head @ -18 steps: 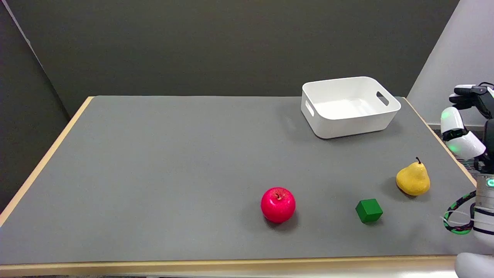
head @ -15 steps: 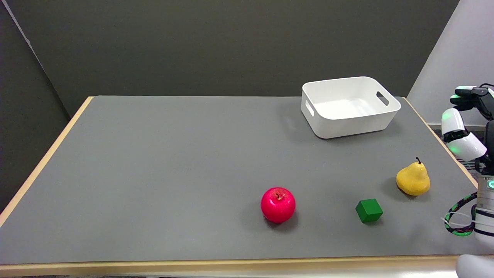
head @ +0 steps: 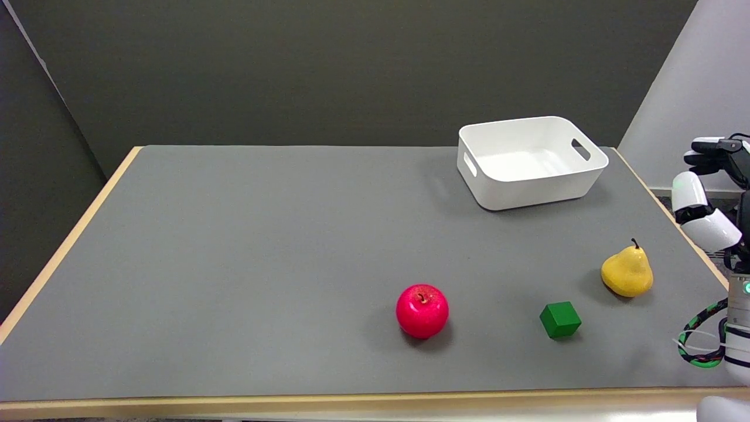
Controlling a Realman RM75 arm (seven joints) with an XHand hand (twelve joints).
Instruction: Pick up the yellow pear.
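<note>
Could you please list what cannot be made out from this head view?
- Right hand: cut off by the picture's right edge, so whether its fingers are open or closed cannot be told.
- White bin: its near wall hides part of its floor.
- Yellow pear, red apple, green cube: far sides and undersides are hidden by the objects themselves.

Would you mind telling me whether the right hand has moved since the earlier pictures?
Yes. The right hand has drifted slightly down and right, away from the white bin.

On the bench (head: pixel 234 264), the cube (head: pixel 560 319) serves as landmark. The apple (head: pixel 422 311) lies to its left; the pear (head: pixel 627 272) lies right and slightly behind. The bin (head: pixel 530 161) stands well behind it.
</note>
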